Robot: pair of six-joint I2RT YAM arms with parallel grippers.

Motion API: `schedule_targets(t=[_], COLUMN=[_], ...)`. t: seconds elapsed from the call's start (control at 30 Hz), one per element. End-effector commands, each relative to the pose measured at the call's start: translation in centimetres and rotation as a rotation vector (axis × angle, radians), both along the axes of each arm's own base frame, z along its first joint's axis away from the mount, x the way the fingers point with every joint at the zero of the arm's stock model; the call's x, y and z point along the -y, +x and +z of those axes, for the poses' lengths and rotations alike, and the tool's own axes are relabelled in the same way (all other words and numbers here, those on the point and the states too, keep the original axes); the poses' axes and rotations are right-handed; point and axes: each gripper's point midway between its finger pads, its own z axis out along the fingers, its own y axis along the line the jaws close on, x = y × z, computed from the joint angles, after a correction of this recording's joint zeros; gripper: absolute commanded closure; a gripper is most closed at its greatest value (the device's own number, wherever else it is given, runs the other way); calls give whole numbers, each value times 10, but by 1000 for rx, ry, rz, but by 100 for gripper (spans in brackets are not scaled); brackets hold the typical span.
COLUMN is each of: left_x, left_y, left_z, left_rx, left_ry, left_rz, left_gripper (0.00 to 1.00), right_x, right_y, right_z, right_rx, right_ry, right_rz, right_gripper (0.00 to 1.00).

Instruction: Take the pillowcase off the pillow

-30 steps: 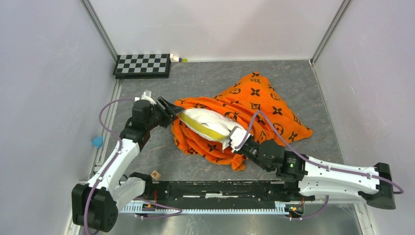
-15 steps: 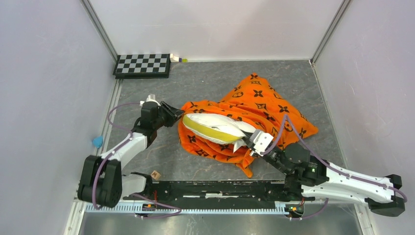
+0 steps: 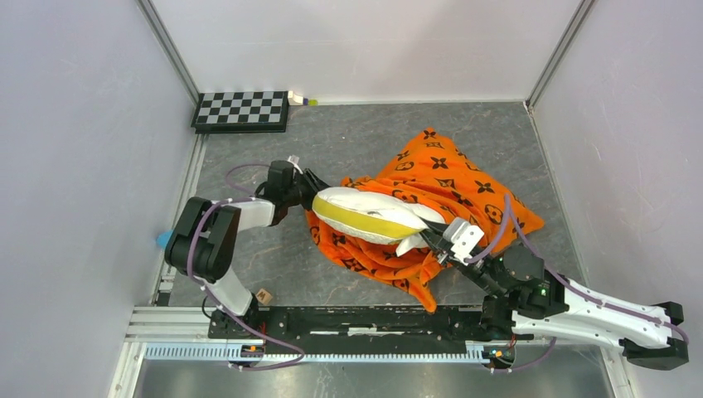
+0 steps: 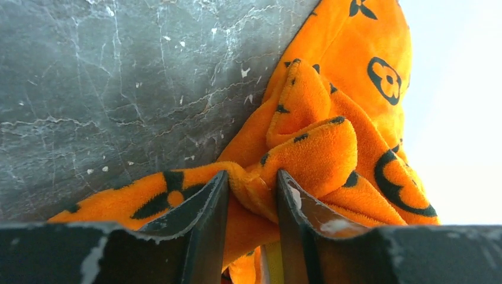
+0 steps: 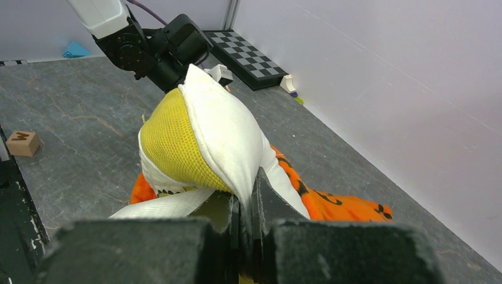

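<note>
Now one pillow (image 3: 369, 217) is lying half inside one pillowcase (image 3: 448, 178); the left gripper (image 4: 251, 184) is partly open at the pillowcase and the right gripper (image 5: 245, 192) is pinching the pillow.

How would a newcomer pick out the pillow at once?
On the grey table lies a heap of orange pillowcase. The pillow juts from its left side: cream-white with a yellow band, unlike the black-printed orange cloth around it.

The right end of the pillow (image 3: 365, 207) is in the right gripper.
</note>
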Motion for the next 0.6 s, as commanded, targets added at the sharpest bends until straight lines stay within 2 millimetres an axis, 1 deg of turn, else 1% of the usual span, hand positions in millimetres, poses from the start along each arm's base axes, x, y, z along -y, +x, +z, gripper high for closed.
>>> schedule_targets(t=[0.0,0.03,0.1,0.17,0.23,0.33,0.4,0.43,0.47,0.5,0.53,0.57], left_x=[-7,-11,-19,-25,-35,-60,-82,-91,-102,-111,-117,-120], left_y=[6,6,3,-1,-5,-10,-12,-15,-16,-20,-24,-27], left_z=[40,50,71,98,114,134,146,154,159,166,173,179], left_rx=[82,96,120,151,163,171,188,205,212,225,246,268], left_ry=[-43,-39,-20,16,67,161,238,269,304,328,344,348], left_rz=[-37,-28,-24,-18,11,112,198,231,278,318,339,343], left_gripper=[55,52,42,33,26,19,14,13,6,5,2,2], right_x=[7,4,-3,-11,-22,-42,-53,-58,-62,-65,-70,-74], right_y=[-7,-7,-5,-4,-5,-8,-7,-4,-1,2,6,10], right_z=[64,59,47,35,22,-4,-22,-32,-42,-48,-56,-63], right_rx=[51,41,21,-2,-26,-74,-117,-137,-154,-167,-180,-192], right_ry=[258,241,203,171,139,79,45,26,8,0,-14,-33], right_rz=[31,32,31,37,63,108,112,101,89,71,55,34], right_gripper=[100,100,100,100,100,100,100,100,100,100,100,100])
